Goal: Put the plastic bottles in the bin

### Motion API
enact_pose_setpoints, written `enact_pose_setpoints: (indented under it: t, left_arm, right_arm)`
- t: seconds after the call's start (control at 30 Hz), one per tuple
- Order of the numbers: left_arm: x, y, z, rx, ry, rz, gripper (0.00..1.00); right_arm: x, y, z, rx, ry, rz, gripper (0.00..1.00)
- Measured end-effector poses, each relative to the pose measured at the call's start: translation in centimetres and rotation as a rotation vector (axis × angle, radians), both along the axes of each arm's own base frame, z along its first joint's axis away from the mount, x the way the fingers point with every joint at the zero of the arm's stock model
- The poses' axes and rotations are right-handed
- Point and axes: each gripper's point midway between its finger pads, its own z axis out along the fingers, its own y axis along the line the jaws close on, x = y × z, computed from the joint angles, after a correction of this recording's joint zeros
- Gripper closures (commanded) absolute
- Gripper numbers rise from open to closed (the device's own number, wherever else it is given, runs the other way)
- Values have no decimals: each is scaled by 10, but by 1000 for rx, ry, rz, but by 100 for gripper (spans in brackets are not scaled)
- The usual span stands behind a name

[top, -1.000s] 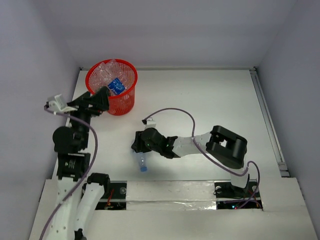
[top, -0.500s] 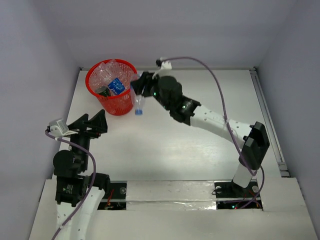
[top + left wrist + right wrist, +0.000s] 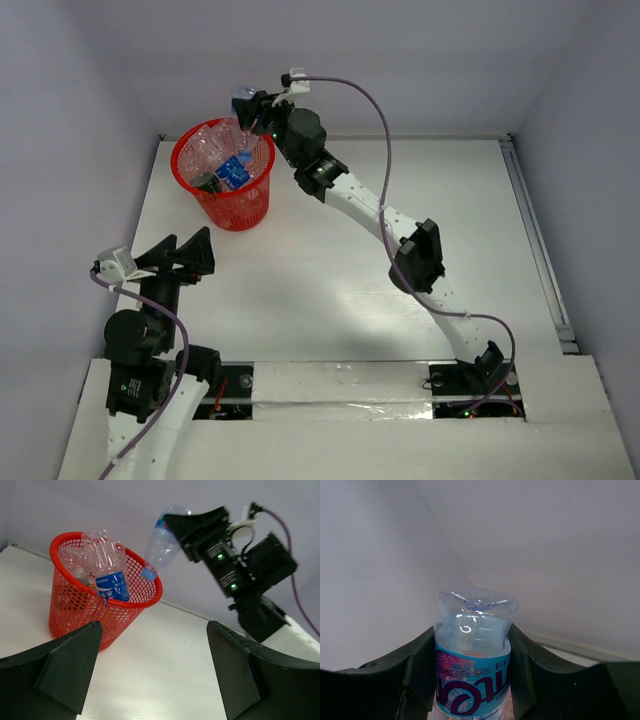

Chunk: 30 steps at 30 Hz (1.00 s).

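The red mesh bin (image 3: pixel 243 208) stands at the table's far left and holds several clear bottles, one with a blue label (image 3: pixel 233 171). My right gripper (image 3: pixel 252 104) is shut on a clear bottle with a blue label (image 3: pixel 472 630). In the left wrist view this bottle (image 3: pixel 161 544) hangs tilted, blue cap down, over the bin's far right rim (image 3: pixel 150 592). My left gripper (image 3: pixel 190 242) is open and empty, low over the table in front of the bin, and faces it (image 3: pixel 155 627).
The right arm (image 3: pixel 360 205) stretches across the table from its base at the near right. White walls close in the left and back sides. A rail (image 3: pixel 532 230) runs along the table's right edge.
The right arm lifted the bottle from the table's near middle and carried it up over the bin's rim. The left arm drew back from the bin toward the near left.
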Motion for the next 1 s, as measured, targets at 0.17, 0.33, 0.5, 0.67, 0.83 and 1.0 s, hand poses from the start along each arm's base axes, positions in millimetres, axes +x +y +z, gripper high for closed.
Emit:
enact_pose_setpoints:
  t: [0.17, 0.33, 0.5, 0.67, 0.83, 1.0]
  left_arm:
    - [-1, 1, 0, -1, 0, 4, 17]
    - [-1, 1, -1, -2, 1, 6, 16]
    - [-1, 1, 0, -2, 1, 6, 12]
    - [0, 1, -1, 0, 4, 4, 5]
    - [2, 0, -3, 4, 14, 2, 2]
    - [5, 0, -5, 9, 25, 5, 1]
  right_arm:
    - [18, 12, -59, -79, 50, -19, 38]
    - [20, 12, -66, -116, 35, -29, 7]
    - [16, 14, -67, -144, 19, -5, 1]
    - [-2, 9, -55, -168, 17, 47, 2]
    - [-41, -25, -13, -157, 3, 75, 20]
    - [-104, -91, 34, -83, -41, 74, 93]
